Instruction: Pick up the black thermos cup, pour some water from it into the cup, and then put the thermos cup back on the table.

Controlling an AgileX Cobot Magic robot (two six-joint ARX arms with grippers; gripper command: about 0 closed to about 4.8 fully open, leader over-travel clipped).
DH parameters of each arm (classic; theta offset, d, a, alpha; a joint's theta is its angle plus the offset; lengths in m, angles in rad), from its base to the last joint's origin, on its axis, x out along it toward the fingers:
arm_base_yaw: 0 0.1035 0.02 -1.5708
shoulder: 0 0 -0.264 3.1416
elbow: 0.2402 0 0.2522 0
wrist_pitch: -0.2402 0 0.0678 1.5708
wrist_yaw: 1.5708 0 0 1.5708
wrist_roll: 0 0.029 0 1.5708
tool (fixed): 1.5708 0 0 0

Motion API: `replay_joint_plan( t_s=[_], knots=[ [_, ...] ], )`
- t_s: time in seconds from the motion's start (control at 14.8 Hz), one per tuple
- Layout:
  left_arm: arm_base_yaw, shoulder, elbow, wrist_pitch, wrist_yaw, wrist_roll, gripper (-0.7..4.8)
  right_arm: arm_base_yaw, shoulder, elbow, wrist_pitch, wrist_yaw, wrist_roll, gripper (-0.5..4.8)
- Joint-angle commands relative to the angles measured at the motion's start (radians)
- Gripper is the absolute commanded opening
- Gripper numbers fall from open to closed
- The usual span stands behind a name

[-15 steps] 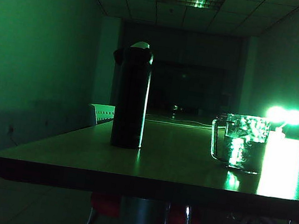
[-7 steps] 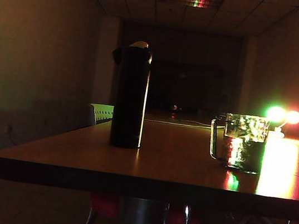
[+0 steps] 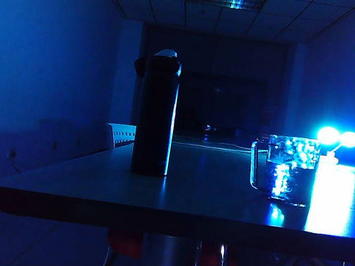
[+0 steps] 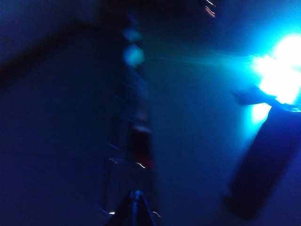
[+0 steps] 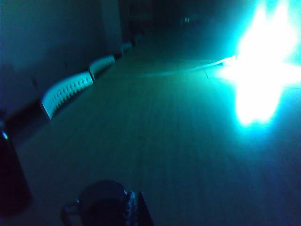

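Note:
The black thermos cup [image 3: 157, 113] stands upright on the table [image 3: 208, 198], left of the middle. The cup [image 3: 290, 169], a clear glass mug, stands to its right with its handle toward the thermos. No arm shows in the exterior view. In the blurred left wrist view my left gripper [image 4: 136, 209] is shut to a point, empty, and the thermos cup [image 4: 265, 155] is a dark shape well ahead of it. My right gripper [image 5: 136, 209] also looks shut and empty, well above and short of the cup [image 5: 101, 202], with the thermos cup [image 5: 9, 183] further off.
A very bright lamp [image 3: 337, 137] glares on the table behind the cup and washes out part of both wrist views. Pale chair backs [image 5: 66, 92] line the table's far left side. The room is dark and blue-lit.
The room's light has gone from green through amber to blue. The thermos cup and the glass cup stand where they were, and no arm has entered the exterior view.

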Motion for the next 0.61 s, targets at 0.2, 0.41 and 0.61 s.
replay_joint_plan(
  t_s=[0.2,0.41,0.61],
  knots=[
    [-0.002,0.328,0.228,0.079,0.190,-0.002,-0.06,0.001,0.022,0.025,0.043,-0.008,-0.013,-0.05],
    [-0.012,0.509,0.355,0.100,0.311,-0.002,-0.06,0.002,0.024,0.025,0.043,-0.023,-0.010,-0.05],
    [-0.093,0.644,0.393,0.211,0.324,-0.001,-0.04,0.002,0.025,0.025,0.041,-0.051,-0.010,-0.05]
  ],
)
